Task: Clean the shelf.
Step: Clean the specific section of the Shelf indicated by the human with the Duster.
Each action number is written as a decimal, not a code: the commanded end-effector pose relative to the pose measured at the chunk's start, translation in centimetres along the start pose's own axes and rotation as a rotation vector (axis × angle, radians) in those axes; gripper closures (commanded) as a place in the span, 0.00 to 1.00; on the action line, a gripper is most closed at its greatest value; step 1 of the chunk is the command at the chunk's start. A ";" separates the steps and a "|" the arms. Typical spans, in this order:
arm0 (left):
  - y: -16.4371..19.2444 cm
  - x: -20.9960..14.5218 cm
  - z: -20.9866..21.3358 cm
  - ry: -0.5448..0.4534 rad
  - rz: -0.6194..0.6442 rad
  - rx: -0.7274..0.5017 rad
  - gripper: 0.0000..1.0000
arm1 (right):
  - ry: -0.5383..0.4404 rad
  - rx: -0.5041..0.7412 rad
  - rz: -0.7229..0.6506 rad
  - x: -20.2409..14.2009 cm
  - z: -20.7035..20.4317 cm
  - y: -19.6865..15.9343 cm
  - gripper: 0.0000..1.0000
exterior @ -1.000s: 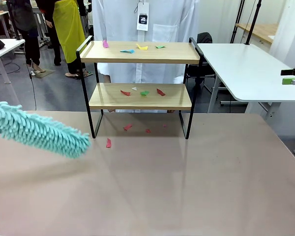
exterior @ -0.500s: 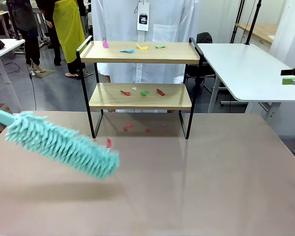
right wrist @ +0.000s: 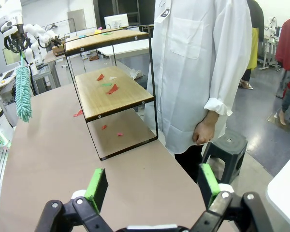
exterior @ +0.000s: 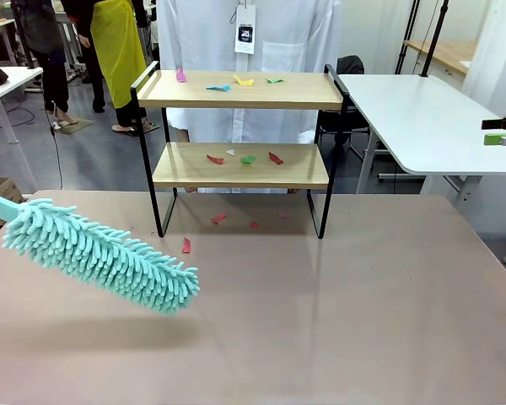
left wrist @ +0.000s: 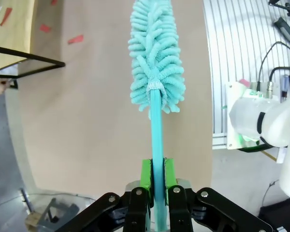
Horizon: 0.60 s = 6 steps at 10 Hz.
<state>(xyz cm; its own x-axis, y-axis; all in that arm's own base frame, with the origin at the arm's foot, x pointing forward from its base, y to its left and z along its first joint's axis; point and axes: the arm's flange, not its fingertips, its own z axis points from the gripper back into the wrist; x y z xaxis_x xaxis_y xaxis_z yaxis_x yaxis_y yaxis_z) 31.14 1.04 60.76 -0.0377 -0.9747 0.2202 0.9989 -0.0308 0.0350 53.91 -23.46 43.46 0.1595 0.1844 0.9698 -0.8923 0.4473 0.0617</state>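
Currently the left hand (left wrist: 157, 169) is pressed together on the thin handle of a fluffy teal microfibre duster (exterior: 101, 257), which is pinched between the green pads (left wrist: 145, 174). The duster is held clear of the brown counter (exterior: 363, 321), a shadow being seen beneath it.

The small two-tier shelf of light wood boards in a thin black metal frame (exterior: 316, 91) is stood at the far middle of the counter, just in front of a person in a white coat (exterior: 202, 34). Small coloured paper scraps (exterior: 246, 159) are noted on both boards and on the counter under the shelf.

Key relation: from the front, the shelf lies beyond and to the right of the duster tip. The tip is near the left front leg but apart from it. The duster's long axis is slanted from the handle at far left down toward the middle, whereas the boards run left to right. A lift and a swing of the head along a board is judged necessary.

The right hand (right wrist: 153, 186) is spread wide, nothing held, off the shelf's right end and well apart from it. The left hand, carrying the tool, is judged the working one
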 end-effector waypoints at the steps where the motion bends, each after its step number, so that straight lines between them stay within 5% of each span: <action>1: -0.3 -0.2 0.3 0.002 -0.026 0.001 0.87 | 0.000 0.001 0.004 0.2 -0.1 0.1 0.00; 6: -0.3 -0.2 0.3 0.002 -0.026 0.001 0.87 | 0.000 0.001 0.004 0.2 -0.1 0.1 0.00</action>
<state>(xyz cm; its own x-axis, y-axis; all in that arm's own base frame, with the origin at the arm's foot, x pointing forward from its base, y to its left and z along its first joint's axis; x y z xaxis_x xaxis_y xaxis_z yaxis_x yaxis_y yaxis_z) 31.10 1.08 60.79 -0.0406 -0.9756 0.2159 0.9988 -0.0334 0.0370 53.91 -23.46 43.46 0.1595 0.1844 0.9698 -0.8923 0.4473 0.0617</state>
